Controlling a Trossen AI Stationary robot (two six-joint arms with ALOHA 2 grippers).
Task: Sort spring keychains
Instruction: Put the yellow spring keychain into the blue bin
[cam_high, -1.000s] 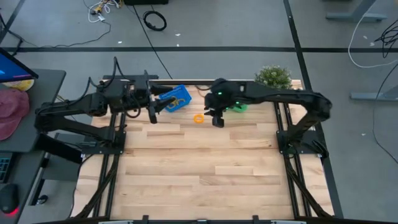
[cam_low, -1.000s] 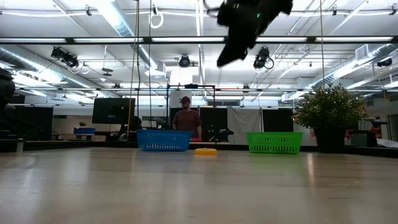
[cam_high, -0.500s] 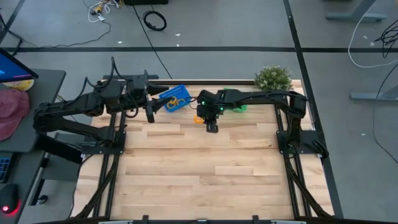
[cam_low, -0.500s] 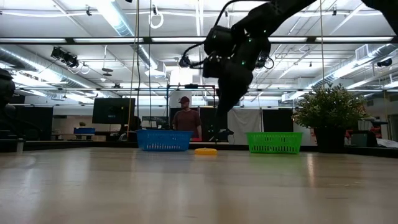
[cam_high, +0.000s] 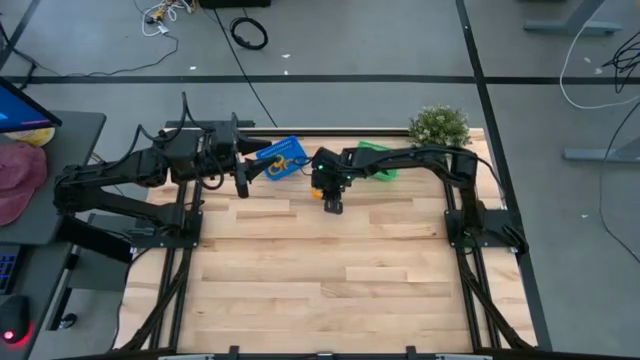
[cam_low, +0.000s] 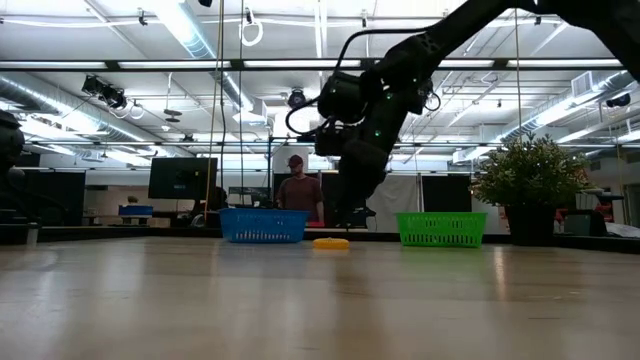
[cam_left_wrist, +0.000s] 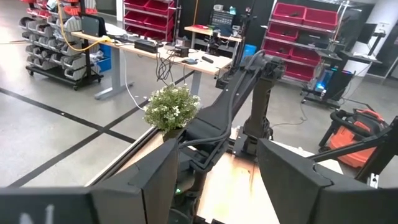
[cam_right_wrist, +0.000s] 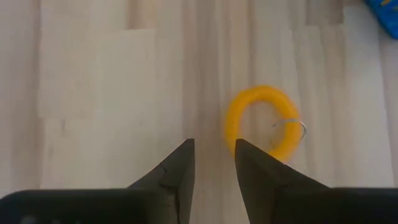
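Now, from above, the right gripper (cam_high: 333, 203) has dropped lower over the last second with barely any sideways movement, so it sits near the centre of the frame, partly hiding the orange keychain that showed there a moment ago. The blue basket (cam_high: 281, 157) lies just to its upper left and already holds an orange coil; the green basket (cam_high: 376, 160) peeks out behind the arm near the plant (cam_high: 439, 124). The left gripper (cam_high: 244, 183) waits beside the blue basket, barely moved. In the low view the right arm, which hung near the top edge a second ago, has come down to mid-frame, its tip (cam_low: 345, 212) just above the orange keychain (cam_low: 331, 243), which lies on the table between the two baskets, where it was. A person (cam_low: 299, 190) stands in the room behind. The left wrist view shows that arm's fingers (cam_left_wrist: 155, 180) spread wide with nothing between them. In the right wrist view the fingers (cam_right_wrist: 177, 168) are parted only narrowly, and the orange ring (cam_right_wrist: 264, 122) with its metal loop lies just beside one of them, not between them. That suggests the descent for a pick is under way, but the grip looks offset and probably needs a small sideways correction.
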